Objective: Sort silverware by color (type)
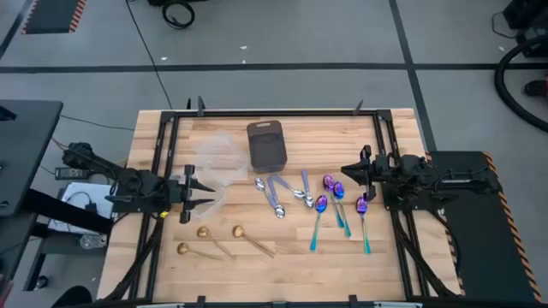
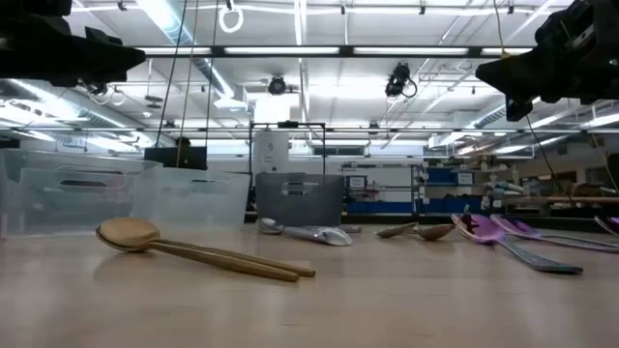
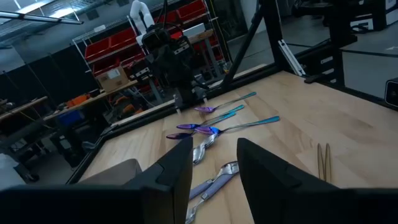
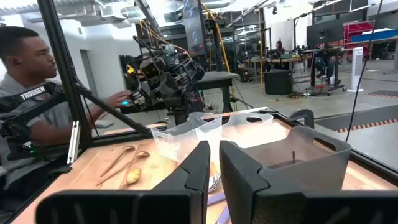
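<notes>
Three gold spoons (image 1: pixel 203 232) lie flat at the table's near left, and one shows close up in the low view (image 2: pixel 131 232). Silver spoons (image 1: pixel 278 205) lie in the middle. Several purple-bowled spoons with teal handles (image 1: pixel 329 183) lie to the right, and they also show in the left wrist view (image 3: pixel 205 129). My left gripper (image 1: pixel 202 194) hovers open left of the silver spoons, above the table. My right gripper (image 1: pixel 346 172) hovers just right of the purple spoons with a narrow gap between its fingers.
A dark grey tray (image 1: pixel 266 144) stands behind the silver spoons. Clear plastic tubs (image 1: pixel 214 161) sit to its left, close to my left gripper. A black frame rail (image 1: pixel 274 113) runs around the table. A person (image 4: pixel 25 68) sits beyond the table's left side.
</notes>
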